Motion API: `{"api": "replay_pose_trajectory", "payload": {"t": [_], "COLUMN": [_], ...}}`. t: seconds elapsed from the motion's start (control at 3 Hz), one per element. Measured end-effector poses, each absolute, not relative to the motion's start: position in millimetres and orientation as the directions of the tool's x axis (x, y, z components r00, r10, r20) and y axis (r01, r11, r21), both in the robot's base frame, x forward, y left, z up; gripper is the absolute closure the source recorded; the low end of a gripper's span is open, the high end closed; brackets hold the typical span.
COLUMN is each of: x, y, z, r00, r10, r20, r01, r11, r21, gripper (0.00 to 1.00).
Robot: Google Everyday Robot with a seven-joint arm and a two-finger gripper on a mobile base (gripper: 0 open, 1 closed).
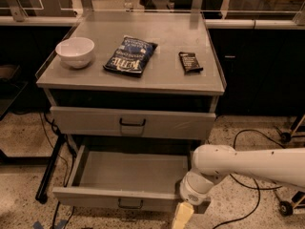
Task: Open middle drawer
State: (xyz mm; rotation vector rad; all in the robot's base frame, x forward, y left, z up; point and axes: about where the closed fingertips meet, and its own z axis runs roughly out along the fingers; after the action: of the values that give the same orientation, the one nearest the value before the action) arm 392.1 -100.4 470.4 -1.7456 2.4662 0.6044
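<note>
Claw [184, 216]: bottom edge, on a white arm [248, 163] reaching in from the right.
Claw state: cannot tell.
Middle drawer [128, 175]: pulled open, just left of the claw, front corner beside it.
Tabletop [164, 35], above the claw: 1 bowl [75, 51], 1 chip bag [131, 55], 1 dark bar [190, 62].
</note>
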Motion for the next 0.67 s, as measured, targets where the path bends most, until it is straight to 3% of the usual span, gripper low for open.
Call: {"api": "replay_pose_trajectory", "payload": {"t": [0.67], "x": [426.7], "y": [-114.1], "z": [436.2], "r00": [-0.405], "r10": [-0.884], "r20": [-0.232], "r01": [-0.89], "r11": [0.323], "r21": [0.323], "gripper": [0.0]}}
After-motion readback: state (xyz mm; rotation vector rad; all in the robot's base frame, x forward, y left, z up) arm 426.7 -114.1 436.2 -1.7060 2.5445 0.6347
